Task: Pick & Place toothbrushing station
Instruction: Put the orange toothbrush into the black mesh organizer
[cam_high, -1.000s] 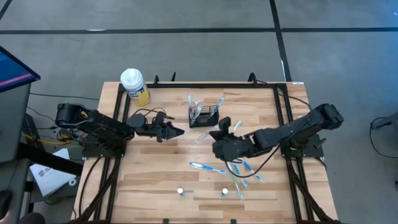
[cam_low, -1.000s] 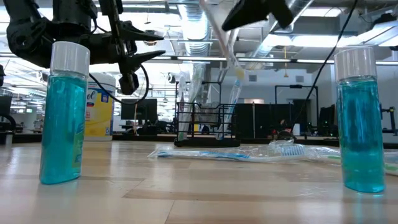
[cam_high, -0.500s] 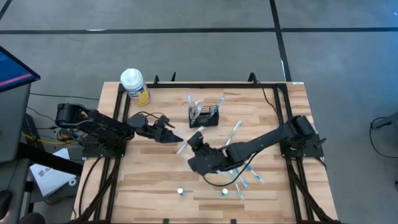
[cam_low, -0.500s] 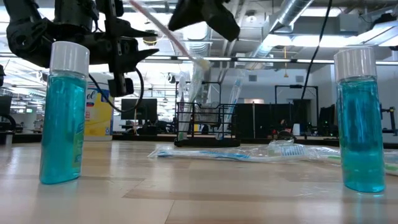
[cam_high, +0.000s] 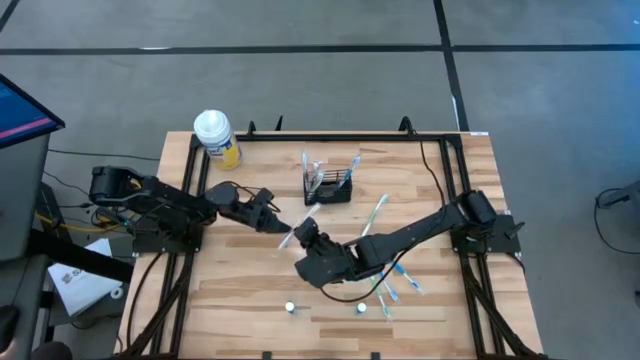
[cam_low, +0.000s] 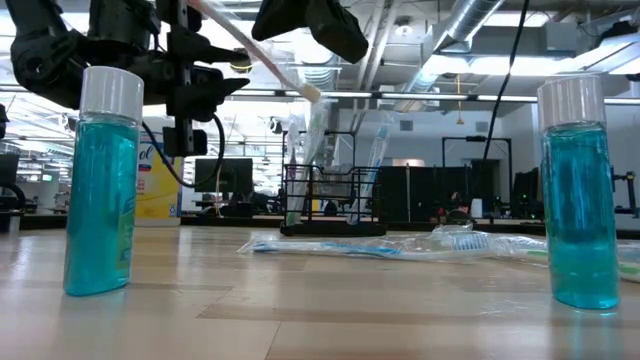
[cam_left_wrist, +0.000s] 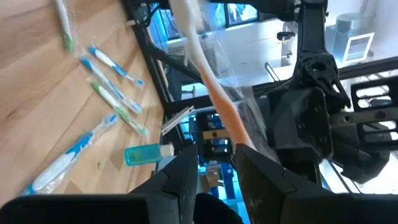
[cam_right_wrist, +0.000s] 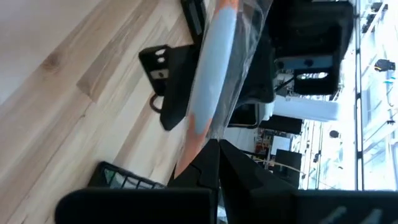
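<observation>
i hold a wrapped toothbrush (cam_high: 300, 223) in my clamped right gripper (cam_high: 305, 236) mid-table, its middle meeting my part-open, empty left gripper (cam_high: 283, 225). the mesh toothbrushing station (cam_high: 330, 184) sits far centre. the brush looks light, stiff, slippery in film; grip the handle.

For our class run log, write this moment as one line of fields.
right gripper: shut on wrapped toothbrush, raised mid-table | left gripper: part-open, at toothbrush's middle | holder box: far side, toothbrushes inside | loose toothbrushes: on table
</observation>
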